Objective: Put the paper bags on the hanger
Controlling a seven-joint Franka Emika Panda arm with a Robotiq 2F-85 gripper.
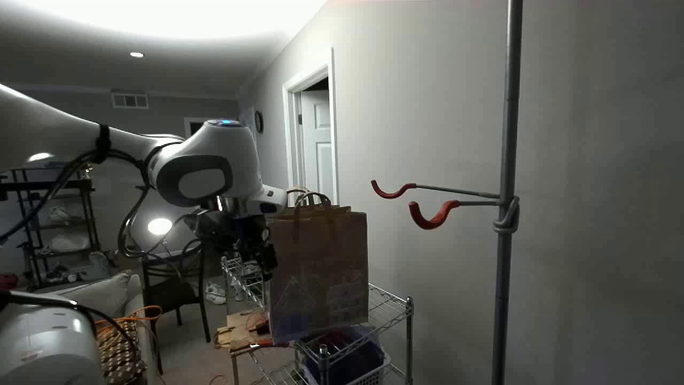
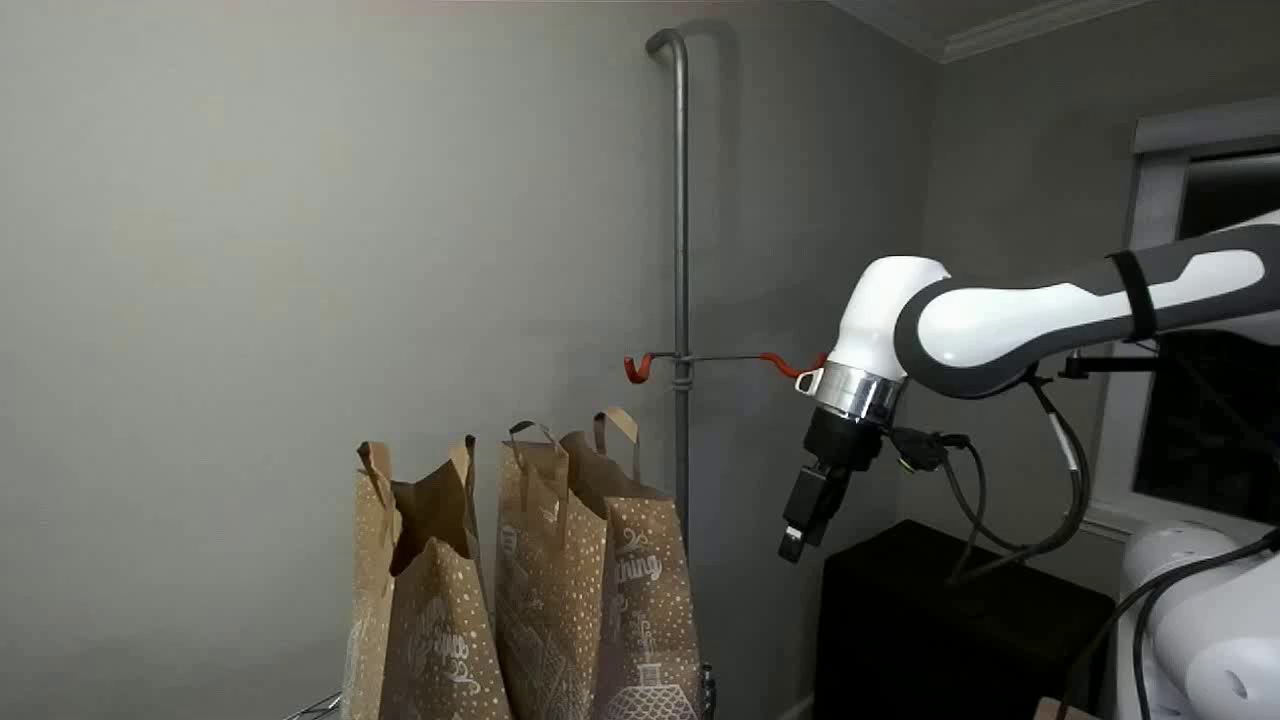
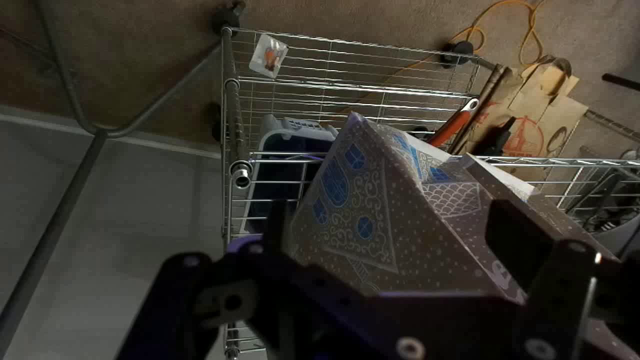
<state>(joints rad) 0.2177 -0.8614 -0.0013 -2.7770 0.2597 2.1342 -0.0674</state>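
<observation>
Two brown paper bags stand upright and side by side on a wire rack. In an exterior view the nearer-to-pole bag [image 2: 600,590] and the farther bag [image 2: 430,610] both show loop handles on top. Another exterior view has them overlapping, one bag [image 1: 320,262] covering most of its twin. The hanger [image 1: 435,218], two red curved prongs with upturned tips, juts from a grey pole; the arm partly overlaps one prong in an exterior view. My gripper [image 3: 393,217] is open, its fingers spread with nothing gripped. It hangs beside the bags, a gap between [image 2: 792,540].
The wire rack [image 1: 393,307] carries the bags, with a white basket [image 1: 377,374] on a lower level. A red-handled tool [image 3: 452,127] and flat cardboard [image 3: 530,117] lie by the bags. The grey pole [image 1: 507,160] rises near the wall. A black cabinet [image 2: 950,620] stands behind the arm.
</observation>
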